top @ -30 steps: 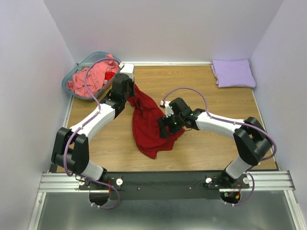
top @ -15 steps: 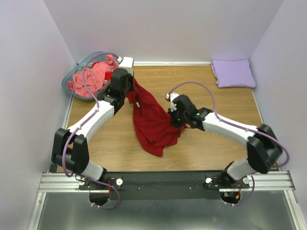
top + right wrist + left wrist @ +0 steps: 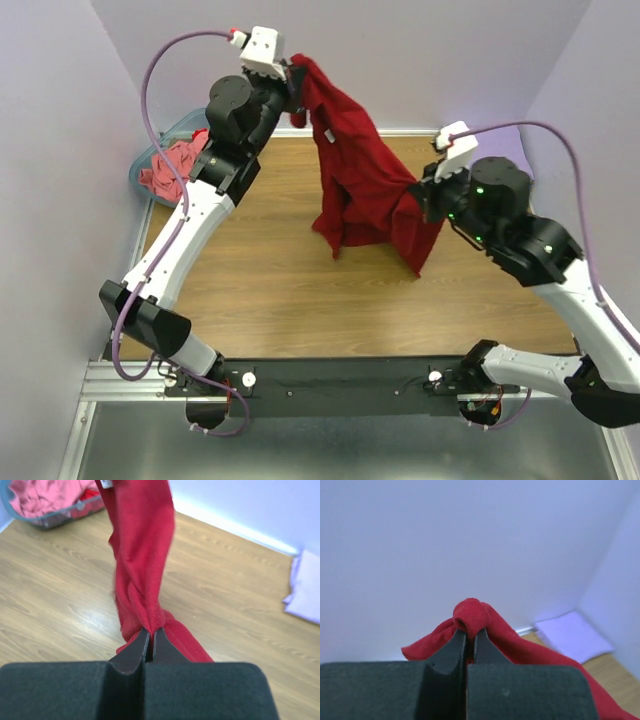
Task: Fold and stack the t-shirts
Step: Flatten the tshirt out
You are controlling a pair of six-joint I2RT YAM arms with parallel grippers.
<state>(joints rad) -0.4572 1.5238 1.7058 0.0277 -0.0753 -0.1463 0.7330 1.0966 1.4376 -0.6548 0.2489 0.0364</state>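
The dark red t-shirt [image 3: 362, 180] hangs in the air above the wooden table [image 3: 260, 270], stretched between both grippers. High at the back, my left gripper [image 3: 297, 82] is shut on a bunched fold of it [image 3: 472, 614]. My right gripper [image 3: 424, 196] is shut on a twisted edge of the same shirt [image 3: 142, 555], lower and to the right. A folded lavender t-shirt [image 3: 306, 591] lies at the table's far right corner, also in the left wrist view [image 3: 572, 635]; my right arm hides part of it from the top camera. The salmon-pink t-shirt [image 3: 170, 166] lies crumpled in the basket.
The teal plastic basket [image 3: 140, 172] stands at the table's far left corner, its rim [image 3: 56, 520] showing in the right wrist view. Lilac walls close the table in at the back and on both sides.
My right gripper has shut on the dark red t-shirt. Both arms have risen, lifting the shirt off the table and spreading it between them.
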